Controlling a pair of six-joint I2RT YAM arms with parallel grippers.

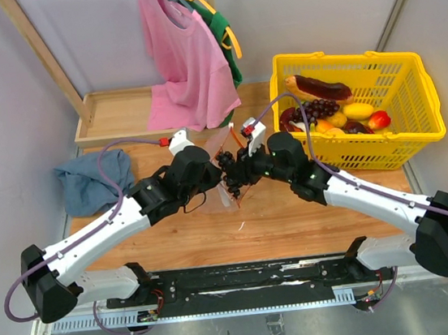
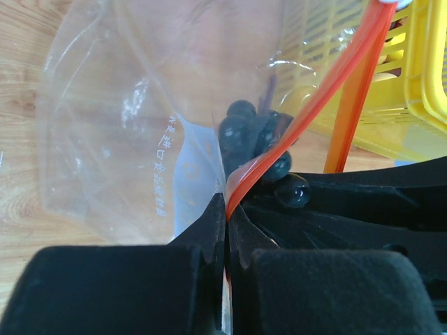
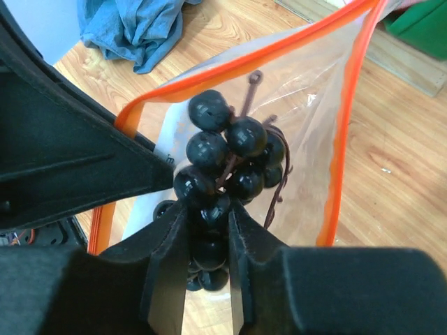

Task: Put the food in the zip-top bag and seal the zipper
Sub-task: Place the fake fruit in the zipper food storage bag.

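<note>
The clear zip-top bag (image 2: 126, 118) hangs above the wooden table, its white label patch showing in the left wrist view. My left gripper (image 2: 226, 209) is shut on its red zipper edge (image 2: 307, 112) and holds the mouth open. My right gripper (image 3: 207, 216) is shut on a bunch of dark grapes (image 3: 227, 157) and holds it at the bag's open mouth (image 3: 307, 84), partly inside the red rim. From above, the grapes (image 1: 229, 167) sit between the two grippers at the table's middle, left gripper (image 1: 210, 187) beside right gripper (image 1: 237, 172).
A yellow mesh basket (image 1: 415, 128) with more fruit stands at the right back. A blue cloth (image 1: 91, 180) lies at the left. A wooden tray (image 1: 115, 115) and hanging pink and green shirts (image 1: 185, 50) are at the back.
</note>
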